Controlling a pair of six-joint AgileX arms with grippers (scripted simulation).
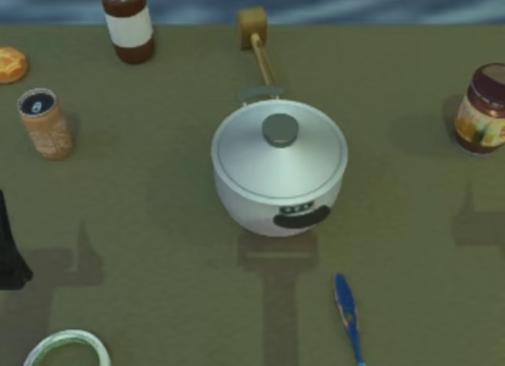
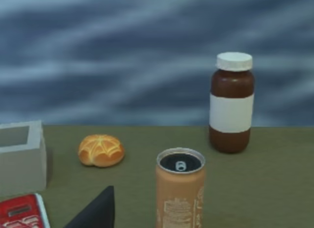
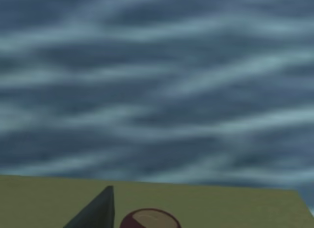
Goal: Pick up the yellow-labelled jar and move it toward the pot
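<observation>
The yellow-labelled jar (image 1: 481, 108) stands upright at the table's right edge, well apart from the pot (image 1: 278, 167), which sits lidded at centre. In the right wrist view, one dark finger of the right gripper (image 3: 93, 212) appears beside the jar's lid; whether its fingers are spread or pressed together cannot be told. The left gripper (image 1: 11, 252) sits at the left edge, state likewise indeterminate

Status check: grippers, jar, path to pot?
Left gripper parked at table's left edge; right gripper out of top view. Jar upright at right edge, untouched, its lid showing in right wrist view. Table between jar and pot bare.
</observation>
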